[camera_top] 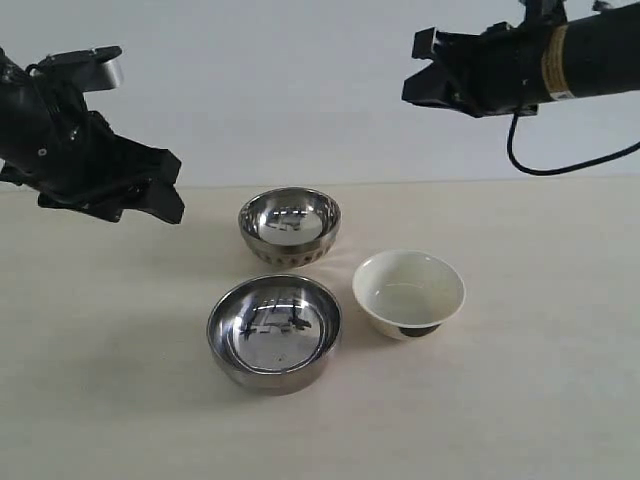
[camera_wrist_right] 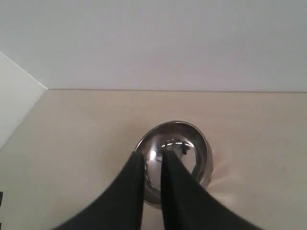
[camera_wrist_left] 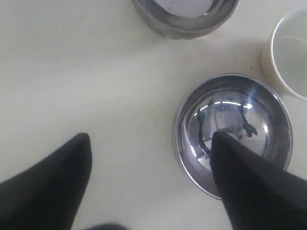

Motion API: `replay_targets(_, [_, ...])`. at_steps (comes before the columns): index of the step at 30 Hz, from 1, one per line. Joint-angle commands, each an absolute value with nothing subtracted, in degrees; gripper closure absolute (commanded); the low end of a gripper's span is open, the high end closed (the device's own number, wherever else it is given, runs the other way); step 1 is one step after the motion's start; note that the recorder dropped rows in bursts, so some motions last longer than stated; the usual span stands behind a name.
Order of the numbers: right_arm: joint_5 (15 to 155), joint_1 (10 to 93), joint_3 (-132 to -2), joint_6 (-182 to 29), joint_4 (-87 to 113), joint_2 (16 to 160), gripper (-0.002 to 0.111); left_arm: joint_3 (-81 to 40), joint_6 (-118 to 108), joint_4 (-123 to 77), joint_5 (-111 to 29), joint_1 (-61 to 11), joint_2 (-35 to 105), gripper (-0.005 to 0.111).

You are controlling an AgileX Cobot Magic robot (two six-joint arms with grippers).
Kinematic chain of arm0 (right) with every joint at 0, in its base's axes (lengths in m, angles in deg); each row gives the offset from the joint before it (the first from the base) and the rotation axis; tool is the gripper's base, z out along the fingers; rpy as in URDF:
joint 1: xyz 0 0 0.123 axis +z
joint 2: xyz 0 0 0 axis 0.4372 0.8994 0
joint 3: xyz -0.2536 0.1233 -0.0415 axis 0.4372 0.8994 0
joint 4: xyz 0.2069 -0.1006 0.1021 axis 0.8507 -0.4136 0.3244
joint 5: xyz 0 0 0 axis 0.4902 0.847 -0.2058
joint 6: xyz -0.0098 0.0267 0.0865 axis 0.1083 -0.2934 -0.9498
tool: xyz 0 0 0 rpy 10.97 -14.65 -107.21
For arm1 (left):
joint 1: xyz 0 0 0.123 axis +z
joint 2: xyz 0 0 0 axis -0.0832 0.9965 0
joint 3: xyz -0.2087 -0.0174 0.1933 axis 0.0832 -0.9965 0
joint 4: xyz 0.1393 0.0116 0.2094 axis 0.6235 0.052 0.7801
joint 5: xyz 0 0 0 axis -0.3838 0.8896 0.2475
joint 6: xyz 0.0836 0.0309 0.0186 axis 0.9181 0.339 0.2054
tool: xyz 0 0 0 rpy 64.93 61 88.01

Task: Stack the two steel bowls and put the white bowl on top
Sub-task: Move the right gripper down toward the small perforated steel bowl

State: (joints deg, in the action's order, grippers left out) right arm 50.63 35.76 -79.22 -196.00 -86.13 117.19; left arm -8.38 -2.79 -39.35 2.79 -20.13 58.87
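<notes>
On table (camera_top: 100,410): two steel bowls (camera_top: 275,332) (camera_top: 290,226), one white bowl (camera_top: 408,291); left jaws wide, right closed.

ribbed steel bowl (camera_top: 289,226) rearmost on table (camera_top: 540,400), wider steel bowl (camera_top: 274,332) just in front, white bowl (camera_top: 408,293) right of both; none touching.

Bright, even light — soft shadows, mirror glare
</notes>
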Motion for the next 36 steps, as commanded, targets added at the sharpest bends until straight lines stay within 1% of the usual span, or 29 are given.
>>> replay_targets(1, [52.2,37.3,-81.2,-193.2,-87.4,118.1,0.099,-8.5,-1.7,-40.6,1.7,-19.9,58.4,0.041])
replay_targets(6, [53.3,36.7,-80.2,-190.3,-87.4,117.0,0.099,-8.5,-1.7,-40.6,1.6,-19.9,58.4,0.041])
replay_targets(8, [56.5,35.8,-78.6,-188.4,-87.4,114.8,0.099,-8.5,-1.7,-41.1,2.3,-19.9,58.4,0.041])
replay_targets(13, [63.8,35.0,-72.2,-186.2,-87.4,105.1,0.099,-8.5,-1.7,-41.1,2.9,-19.9,58.4,0.041])
replay_targets(17, [67.3,35.9,-68.3,-182.7,-87.2,98.4,0.099,-8.5,-1.7,-40.9,3.0,-19.9,58.4,0.041])
replay_targets(23, [64.0,35.9,-66.2,-183.2,-87.4,94.7,0.099,-8.5,-1.7,-40.7,2.9,-19.9,58.4,0.041])
replay_targets(27, [60.5,35.9,-66.2,-184.9,-87.3,94.6,0.099,-8.5,-1.7,-40.7,2.8,-19.9,58.4,0.041])
replay_targets(36, [57.9,35.6,-66.2,-188.2,-87.4,94.6,0.099,-8.5,-1.7,-40.7,1.5,-19.9,58.4,0.041])
